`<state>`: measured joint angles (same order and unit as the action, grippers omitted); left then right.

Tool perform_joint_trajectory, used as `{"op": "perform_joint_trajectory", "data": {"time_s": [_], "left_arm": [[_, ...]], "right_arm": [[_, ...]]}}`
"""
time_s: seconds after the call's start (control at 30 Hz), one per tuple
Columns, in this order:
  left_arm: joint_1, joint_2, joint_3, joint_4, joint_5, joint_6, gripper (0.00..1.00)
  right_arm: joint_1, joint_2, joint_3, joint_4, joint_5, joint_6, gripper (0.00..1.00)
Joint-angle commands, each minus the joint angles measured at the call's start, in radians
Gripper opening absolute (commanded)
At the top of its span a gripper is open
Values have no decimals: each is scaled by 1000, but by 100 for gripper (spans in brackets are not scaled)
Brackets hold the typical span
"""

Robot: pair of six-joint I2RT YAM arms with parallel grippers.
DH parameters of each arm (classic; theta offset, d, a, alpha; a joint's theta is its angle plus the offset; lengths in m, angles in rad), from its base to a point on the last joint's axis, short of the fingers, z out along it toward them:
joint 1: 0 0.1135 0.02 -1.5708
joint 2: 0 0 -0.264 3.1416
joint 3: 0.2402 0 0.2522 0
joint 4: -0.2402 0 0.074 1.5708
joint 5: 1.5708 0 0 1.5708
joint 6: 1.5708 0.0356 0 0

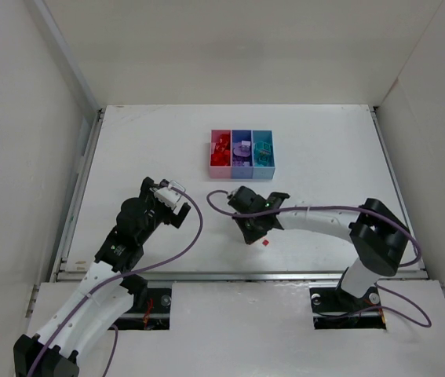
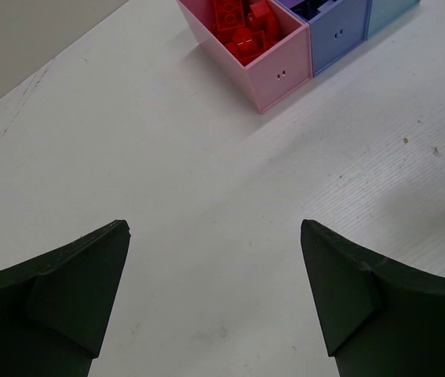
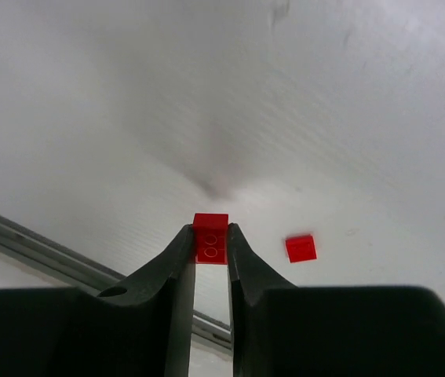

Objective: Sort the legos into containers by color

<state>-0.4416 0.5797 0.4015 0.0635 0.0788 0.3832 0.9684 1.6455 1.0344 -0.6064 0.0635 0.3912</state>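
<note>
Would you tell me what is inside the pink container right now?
The pink container holds a heap of red legos; its floor and any pieces beneath the heap are covered, so their count is unclear.

Containers [image 1: 242,173]: far centre of table [image 1: 144,149]; legos [image 1: 222,149] inside;
Held brick [image 3: 210,229]: between right gripper [image 3: 210,245] tips;
Loose brick [image 3: 300,248]: on table, just beside

Bright, even light; soft diffuse shadows.

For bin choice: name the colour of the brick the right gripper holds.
Red; the brick shows best in the right wrist view.
</note>
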Motion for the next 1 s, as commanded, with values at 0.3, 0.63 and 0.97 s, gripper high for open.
{"op": "perform_joint_trajectory", "data": {"time_s": [0.3, 0.63, 0.97], "left_arm": [[3, -7, -3, 55, -53, -7, 88], [30, 11, -3, 55, -53, -7, 88], [30, 31, -3, 55, -53, -7, 88]], "right_arm": [[-187, 252, 694, 102, 249, 22, 0], [-272, 662, 1244, 31, 234, -95, 0], [-304, 674, 1221, 112, 92, -126, 86]]}}
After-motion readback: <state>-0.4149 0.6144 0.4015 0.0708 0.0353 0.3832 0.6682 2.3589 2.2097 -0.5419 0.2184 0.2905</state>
